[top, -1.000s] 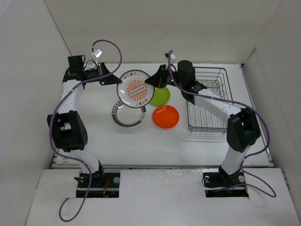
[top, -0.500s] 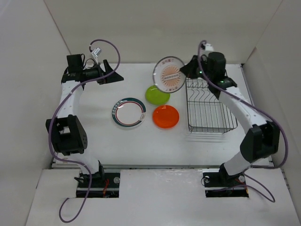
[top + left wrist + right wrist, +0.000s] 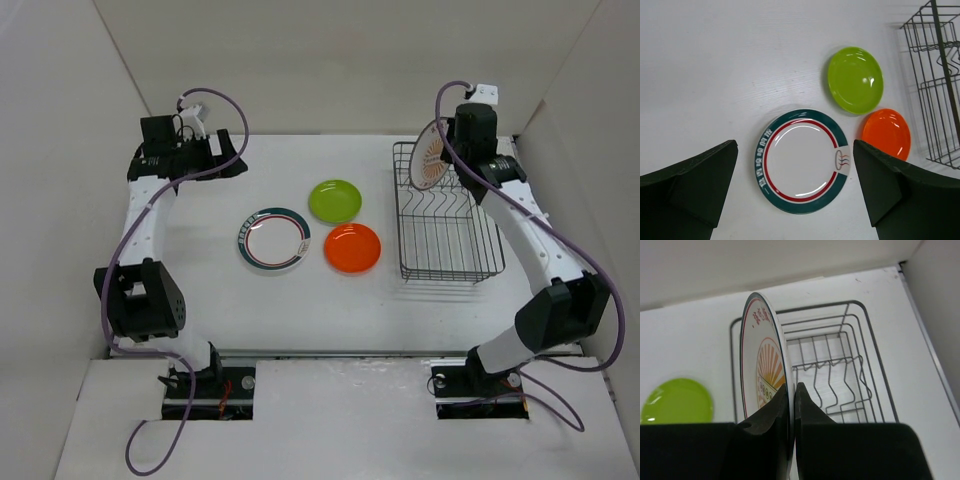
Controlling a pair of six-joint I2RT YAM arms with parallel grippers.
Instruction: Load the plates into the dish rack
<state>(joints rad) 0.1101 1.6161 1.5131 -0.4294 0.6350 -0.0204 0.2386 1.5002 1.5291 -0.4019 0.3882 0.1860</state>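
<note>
My right gripper (image 3: 443,158) (image 3: 791,386) is shut on the rim of the small white plate with the orange centre pattern (image 3: 429,160) (image 3: 761,371). It holds the plate on edge above the far end of the dish rack (image 3: 440,277) (image 3: 855,302), over the upright slot wires. On the table lie the green-and-red rimmed plate (image 3: 274,239) (image 3: 802,161), the lime green plate (image 3: 335,201) (image 3: 855,79) and the orange plate (image 3: 352,247) (image 3: 886,133). My left gripper (image 3: 236,160) (image 3: 794,145) hangs open and empty at the far left, high above the rimmed plate.
White walls close in the table at the back and on both sides. The rack stands near the right wall. Purple cables loop off both arms.
The left gripper let go of the small plate, opened wide and drew back left. The right arm carried the plate from above the table's middle to over the rack's far end.
</note>
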